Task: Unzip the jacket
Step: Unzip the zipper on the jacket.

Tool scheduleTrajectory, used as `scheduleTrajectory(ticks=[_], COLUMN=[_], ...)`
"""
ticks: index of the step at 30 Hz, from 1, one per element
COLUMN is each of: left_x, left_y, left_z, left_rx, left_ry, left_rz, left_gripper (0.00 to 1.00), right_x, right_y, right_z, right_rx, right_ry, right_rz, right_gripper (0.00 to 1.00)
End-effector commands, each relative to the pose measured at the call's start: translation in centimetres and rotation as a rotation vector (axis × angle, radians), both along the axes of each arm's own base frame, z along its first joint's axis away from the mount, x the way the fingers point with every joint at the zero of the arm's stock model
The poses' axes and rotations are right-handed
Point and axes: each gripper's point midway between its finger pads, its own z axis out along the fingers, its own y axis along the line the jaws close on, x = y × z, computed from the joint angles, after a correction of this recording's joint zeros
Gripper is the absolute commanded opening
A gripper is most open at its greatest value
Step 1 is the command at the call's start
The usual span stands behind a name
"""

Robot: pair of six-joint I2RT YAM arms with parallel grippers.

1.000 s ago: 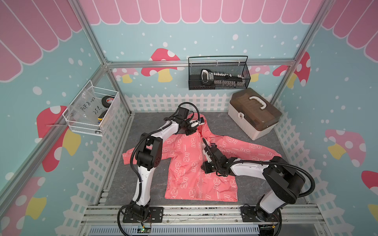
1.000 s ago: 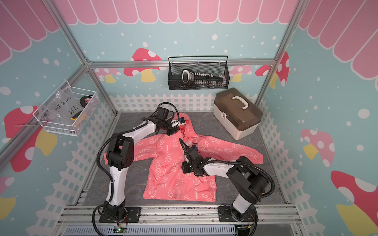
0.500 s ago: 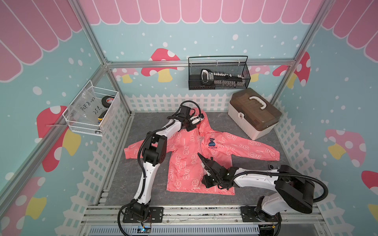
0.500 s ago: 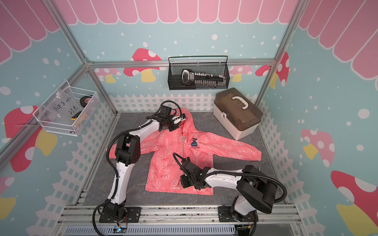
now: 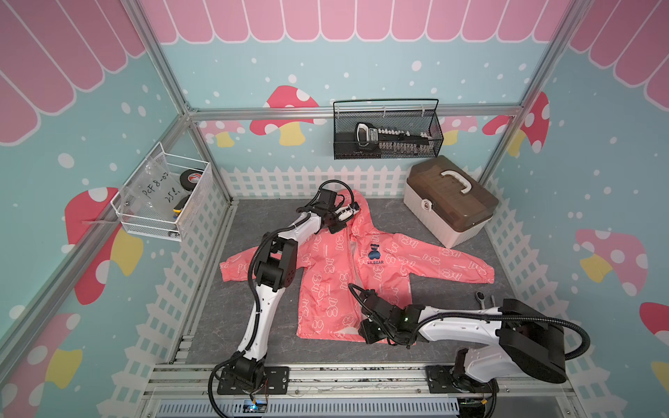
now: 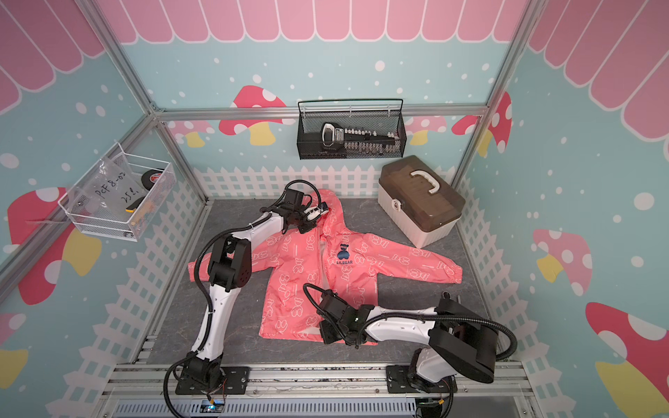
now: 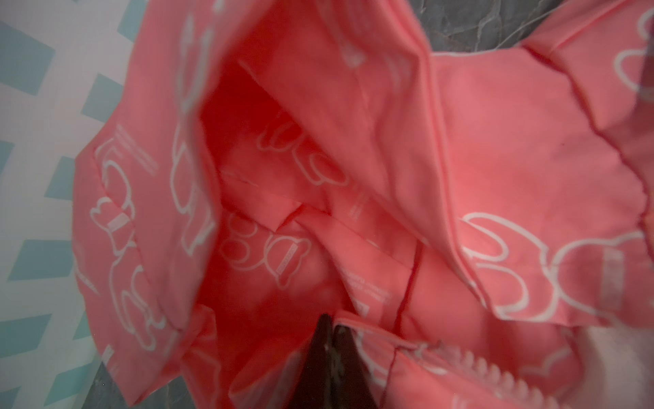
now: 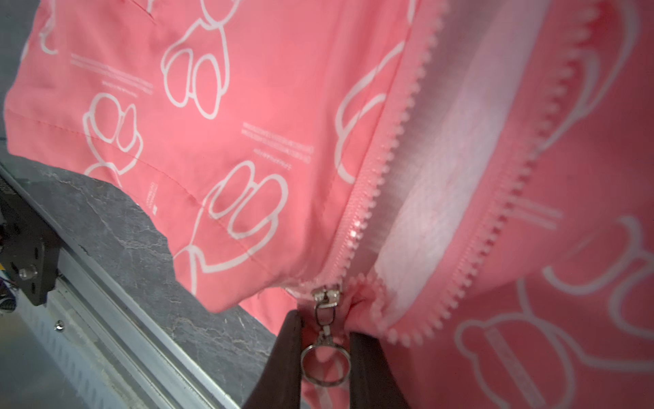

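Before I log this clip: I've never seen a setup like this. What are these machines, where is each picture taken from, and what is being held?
Two white robot arms, left and right, stand at the front of a grey tabletop; each ends in a two-fingered gripper. Both top views look down on the whole scene from one camera head; the other two pictures come from cameras on the wrists. A pink hooded jacket lies flat on the table, a lidded box at the back, and a wire basket hangs on the back wall. The left gripper is shut and seems to pinch fabric near the hood. The right gripper is closed on the zipper's ring pull; the slider sits at the hem, so the front is nearly all unzipped.
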Motion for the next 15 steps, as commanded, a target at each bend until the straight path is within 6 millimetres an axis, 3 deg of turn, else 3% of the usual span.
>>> scheduleTrajectory(ticks=[1,11,15], left_x=[3.0,2.2,1.7], left_y=[1.7,1.4,1.0], left_z=[2.7,2.5,2.9], left_rx=[-0.009,-0.023,-0.078], left_ry=[-0.140,-0.156,-0.162], left_rz=[0.064,0.034,0.030], left_gripper=[0.00,0.00,0.12], right_x=[-4.0,-3.8,-2.0], right_y=[-1.3,-1.7,0.2], right_z=[-1.7,-0.9,0.6], right_rx=[-0.078,-0.088,-0.097], right_ry=[0.143,0.111,0.026], right_rz=[0.054,0.057,0.101], right_gripper=[0.02,0.03,0.04])
